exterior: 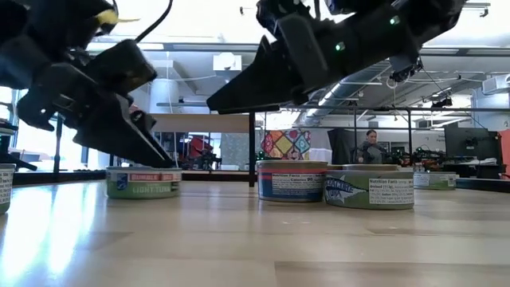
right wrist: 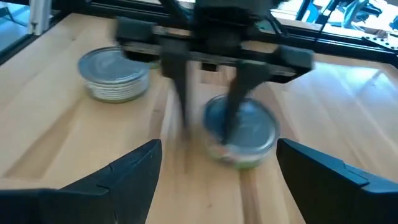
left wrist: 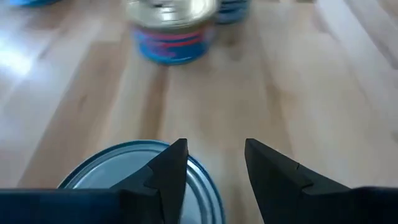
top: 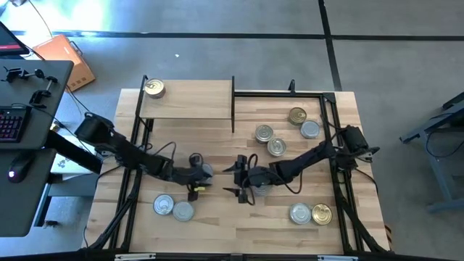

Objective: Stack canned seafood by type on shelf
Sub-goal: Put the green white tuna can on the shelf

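Observation:
In the right wrist view a silver-topped tin point(right wrist: 241, 132) with a greenish label stands on the table's middle. My left gripper point(left wrist: 214, 167) is open over it: one finger point(left wrist: 168, 171) stands above the lid, the other beside the tin's wall. My right gripper point(right wrist: 217, 171) is wide open, raised above the table point(exterior: 239, 96) and facing the left one from the right. The shelf point(top: 186, 99) stands at the far left with one gold-topped tin point(top: 154, 88) on its far left corner. Other tins stand about the table. My left gripper point(top: 202, 177) points slanting down from the table's left over the tin's rim point(left wrist: 205, 180). I cannot tell whether either finger touches the tin. The tin stands upright on the table.
Several tins point(top: 276, 147) stand at the far right, two point(top: 164, 205) near left, two point(top: 300, 213) near right, and one point(top: 259, 188) under my right arm. A gold-topped, blue-labelled tin point(left wrist: 171, 28) stands ahead of my left gripper. Black frame rails run along the table's sides.

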Motion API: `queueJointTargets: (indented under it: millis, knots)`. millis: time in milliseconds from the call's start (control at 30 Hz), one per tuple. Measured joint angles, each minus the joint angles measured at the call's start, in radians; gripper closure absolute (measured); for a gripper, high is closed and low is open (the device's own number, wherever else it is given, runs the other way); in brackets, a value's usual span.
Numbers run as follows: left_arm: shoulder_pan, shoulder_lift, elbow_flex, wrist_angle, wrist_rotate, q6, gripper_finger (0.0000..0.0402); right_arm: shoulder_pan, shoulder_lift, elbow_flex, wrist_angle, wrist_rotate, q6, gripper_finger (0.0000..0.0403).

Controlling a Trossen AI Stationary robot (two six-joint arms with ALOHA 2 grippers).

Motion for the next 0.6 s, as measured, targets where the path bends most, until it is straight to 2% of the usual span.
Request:
queueJointTargets:
  millis: [67, 200, 267, 367, 500, 600]
  knots:
    - [-0.013, -0.014, 0.053, -0.066, 0.049, 0.041, 0.0247, -0.011, 0.0, 0.0, 0.0, -0.01, -0.002, 0.0091]
    - [-0.056, -0.091, 0.175, -0.363, 0.029, 0.047, 0.0248, -0.026, 0.005, 0.001, -0.002, -0.074, -0.065, 0.0091]
    - [-0.082, -0.129, 0.219, -0.532, -0.031, 0.012, 0.0248, -0.03, 0.019, 0.014, -0.012, -0.1, -0.107, 0.0091]
    - [-0.129, -0.195, 0.244, -0.691, -0.151, -0.062, 0.0248, -0.035, 0.065, 0.07, -0.053, -0.131, -0.149, 0.0091]
    - [-0.186, -0.25, 0.24, -0.822, -0.285, -0.183, 0.0248, -0.039, 0.122, 0.163, -0.164, -0.169, -0.19, 0.0092]
    - [-0.219, -0.255, 0.242, -0.851, -0.362, -0.232, 0.0248, -0.037, 0.156, 0.223, -0.231, -0.178, -0.23, 0.0094]
